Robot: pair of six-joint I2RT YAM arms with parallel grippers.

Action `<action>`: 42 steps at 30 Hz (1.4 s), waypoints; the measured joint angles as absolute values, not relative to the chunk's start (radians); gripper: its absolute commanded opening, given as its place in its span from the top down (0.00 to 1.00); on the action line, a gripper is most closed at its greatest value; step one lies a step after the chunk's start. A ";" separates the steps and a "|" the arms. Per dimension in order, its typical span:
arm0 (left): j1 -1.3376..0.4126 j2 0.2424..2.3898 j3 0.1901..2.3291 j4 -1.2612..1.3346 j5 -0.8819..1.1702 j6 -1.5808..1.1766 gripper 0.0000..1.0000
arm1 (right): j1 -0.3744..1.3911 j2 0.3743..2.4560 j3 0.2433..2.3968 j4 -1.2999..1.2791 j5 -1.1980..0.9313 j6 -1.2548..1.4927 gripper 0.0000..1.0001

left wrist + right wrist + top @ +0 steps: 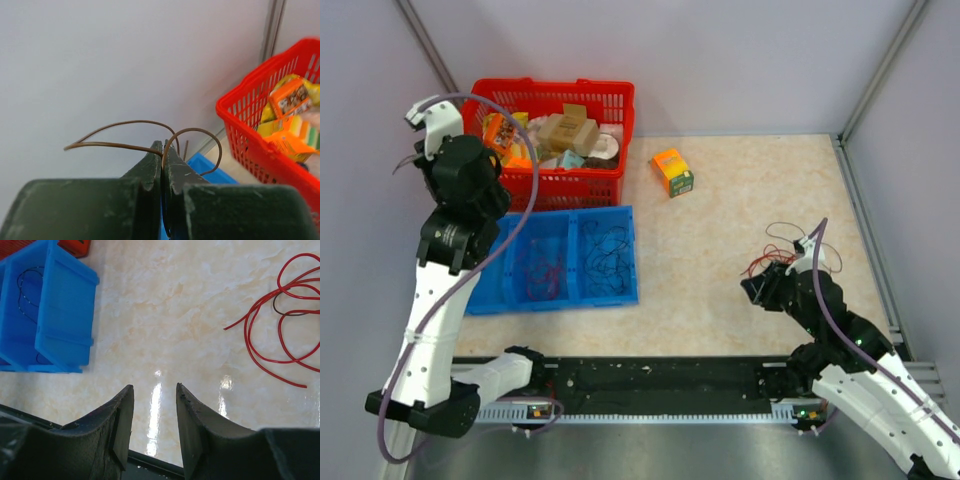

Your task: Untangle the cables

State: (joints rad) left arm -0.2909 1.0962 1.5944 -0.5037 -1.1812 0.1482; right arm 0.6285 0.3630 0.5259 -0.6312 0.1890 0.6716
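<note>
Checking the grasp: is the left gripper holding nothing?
No, the left gripper is closed on a thin brown wire that loops out above its fingertips.

a lab test cell: plain grey walls (720, 60) with metal corner rails box in a marble-look table (740, 290) (two arms bolted on).

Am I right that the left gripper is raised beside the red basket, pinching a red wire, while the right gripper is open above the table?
Not quite: the wire pinched in the left gripper is dark brown, not red, as the left wrist view shows. The rest holds: it is raised beside the red basket, and the right gripper is open above the table.
</note>
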 measured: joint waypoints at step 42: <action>0.282 0.962 0.930 -0.648 -0.318 -0.721 0.02 | 0.628 0.401 0.525 -0.630 0.134 0.692 0.61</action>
